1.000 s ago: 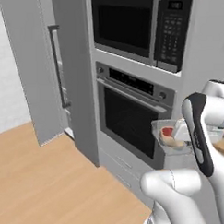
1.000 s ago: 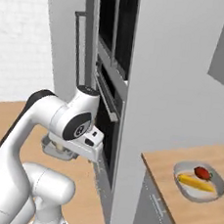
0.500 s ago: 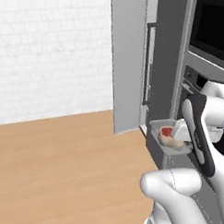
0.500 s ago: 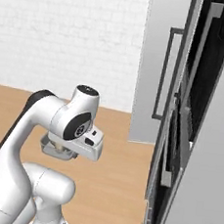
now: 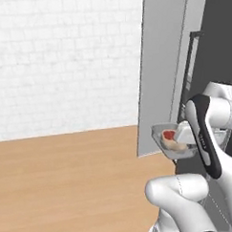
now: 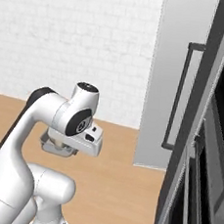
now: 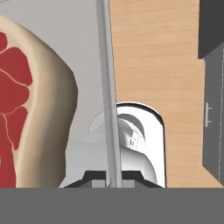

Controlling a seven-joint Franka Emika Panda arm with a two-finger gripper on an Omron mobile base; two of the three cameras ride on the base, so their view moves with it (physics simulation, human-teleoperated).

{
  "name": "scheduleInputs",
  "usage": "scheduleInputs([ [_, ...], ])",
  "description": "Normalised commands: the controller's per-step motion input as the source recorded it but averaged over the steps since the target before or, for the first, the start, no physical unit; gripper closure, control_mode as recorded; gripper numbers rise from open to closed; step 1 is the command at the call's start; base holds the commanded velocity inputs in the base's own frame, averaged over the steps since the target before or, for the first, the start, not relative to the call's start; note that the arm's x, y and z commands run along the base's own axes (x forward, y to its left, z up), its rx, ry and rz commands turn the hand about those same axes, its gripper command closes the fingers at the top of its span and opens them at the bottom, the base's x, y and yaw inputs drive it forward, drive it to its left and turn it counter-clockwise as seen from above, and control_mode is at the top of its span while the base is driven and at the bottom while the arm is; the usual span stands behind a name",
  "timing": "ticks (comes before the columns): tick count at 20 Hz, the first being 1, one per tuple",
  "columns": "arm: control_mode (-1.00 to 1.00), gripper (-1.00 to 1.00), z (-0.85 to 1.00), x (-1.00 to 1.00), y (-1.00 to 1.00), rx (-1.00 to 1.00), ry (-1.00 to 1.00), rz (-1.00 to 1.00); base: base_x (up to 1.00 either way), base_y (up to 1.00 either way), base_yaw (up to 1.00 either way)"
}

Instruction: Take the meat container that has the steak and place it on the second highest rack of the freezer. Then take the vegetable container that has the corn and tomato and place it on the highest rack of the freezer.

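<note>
Transport step: gripper (image 7: 113, 179) clamped on meat container (image 5: 174, 146) rim, steak (image 7: 19, 105) inside, beside the freezer (image 5: 166, 77); next, probably reaching its second highest rack

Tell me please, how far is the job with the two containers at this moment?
Done: the meat container with the steak is picked up. In hand: the jaws are shut on its rim, carried beside the grey freezer door. Left: set it on the second highest rack, then fetch the corn and tomato container for the highest rack.
</note>
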Motion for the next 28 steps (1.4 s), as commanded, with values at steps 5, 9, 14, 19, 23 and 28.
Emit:
scheduleInputs([
  [5,1.0,1.0,0.0,0.0,0.0,0.0,0.0,0.0,1.0,0.79,-0.43],
  [9,1.0,1.0,0.0,0.0,0.0,0.0,0.0,0.0,0.95,0.86,-0.66],
  [14,1.0,1.0,0.0,0.0,0.0,0.0,0.0,0.0,0.47,0.47,-0.87],
  [19,1.0,1.0,0.0,0.0,0.0,0.0,0.0,0.0,0.31,0.45,-0.87],
  [23,1.0,1.0,0.0,0.0,0.0,0.0,0.0,0.0,0.58,0.92,-0.64],
  [28,1.0,1.0,0.0,0.0,0.0,0.0,0.0,0.0,0.56,0.88,-0.38],
])
